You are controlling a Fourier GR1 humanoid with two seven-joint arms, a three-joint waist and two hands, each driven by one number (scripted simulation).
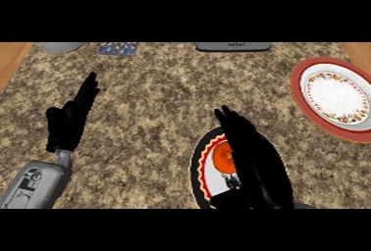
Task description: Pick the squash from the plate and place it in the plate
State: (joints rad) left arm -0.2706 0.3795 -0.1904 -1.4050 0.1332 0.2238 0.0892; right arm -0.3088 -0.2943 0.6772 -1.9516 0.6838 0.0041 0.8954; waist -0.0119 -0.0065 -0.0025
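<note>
Two plates are seen in the head view on a speckled brown counter (167, 98). A dark-rimmed plate (196, 166) is set at the near edge, slightly right of centre, with a pale patterned band and a red inner ring inside its black rim. The orange squash (223, 156) is seen lying on this plate, toward its left half. A red-rimmed plate (296, 86) is placed at the far right, well apart from the first, and a white centre with a flowered border is shown within it.

The right hand (257, 166) is extended over the dark-rimmed plate from the near edge, its fingers held straight and close together and pointed away toward the far left. The right part of that plate is covered by it, and the squash is found just beside its left edge. Nothing is gripped by it; whether the squash is touched cannot be told.

The left hand (69, 122) is held at the left of the counter with its fingers up and uncurled, and nothing is held in it.

Along the far edge, a grey rounded object (62, 46), a blue patterned item (118, 48) and a dark grey flat object (233, 46) are partly shown.
</note>
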